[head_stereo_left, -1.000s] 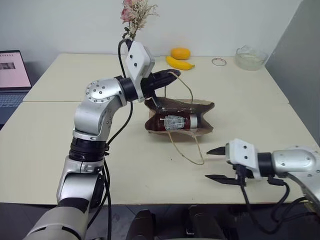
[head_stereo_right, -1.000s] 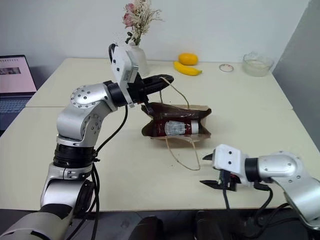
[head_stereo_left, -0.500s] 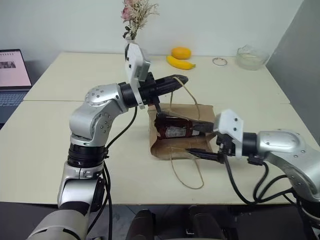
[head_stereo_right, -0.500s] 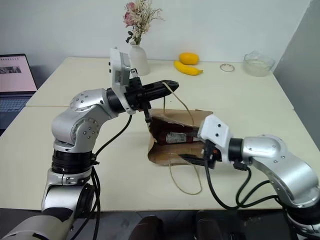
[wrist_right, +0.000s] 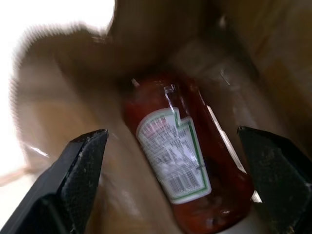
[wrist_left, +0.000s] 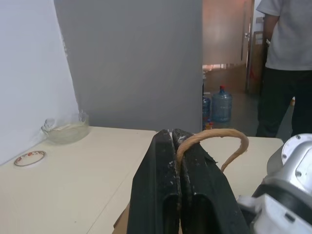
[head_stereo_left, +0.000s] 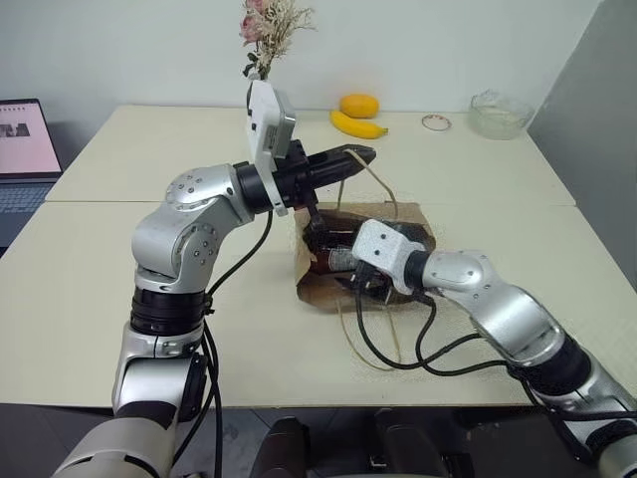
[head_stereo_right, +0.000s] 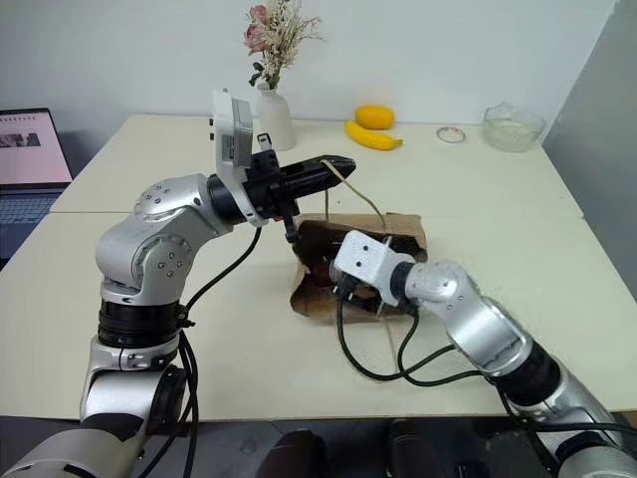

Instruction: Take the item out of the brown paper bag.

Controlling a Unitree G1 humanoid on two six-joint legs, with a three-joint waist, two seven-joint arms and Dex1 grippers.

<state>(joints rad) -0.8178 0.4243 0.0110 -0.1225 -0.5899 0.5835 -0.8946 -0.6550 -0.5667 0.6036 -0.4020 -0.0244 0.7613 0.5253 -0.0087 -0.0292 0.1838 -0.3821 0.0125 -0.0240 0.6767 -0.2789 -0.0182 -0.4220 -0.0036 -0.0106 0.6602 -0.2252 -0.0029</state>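
Observation:
The brown paper bag [head_stereo_left: 317, 291] lies on its side in the middle of the table, its mouth facing me. My left gripper [head_stereo_left: 363, 156] is shut on one twisted handle [wrist_left: 214, 137] and holds it up above the bag. The item [wrist_right: 180, 156], a dark red sauce bottle with a white label, lies inside the bag. My right gripper [wrist_right: 173, 139] is open and reaches into the bag's mouth. Its black fingers [wrist_right: 83, 170] stand on either side of the bottle without touching it. The bag's other handle [head_stereo_left: 373, 344] trails on the table toward me.
At the table's far edge are a vase of dried flowers [head_stereo_left: 261, 60], a banana [head_stereo_left: 356, 126], an orange fruit [head_stereo_left: 359, 105], a small ring dish [head_stereo_left: 435, 122] and a glass bowl [head_stereo_left: 498, 113]. A laptop [head_stereo_left: 25, 149] sits far left. A person [wrist_left: 285, 63] stands beyond the table.
My right arm swung in from the table's front right to the bag's mouth, and its fingers spread wider. The left gripper kept the handle, and the bag shifted slightly toward me.

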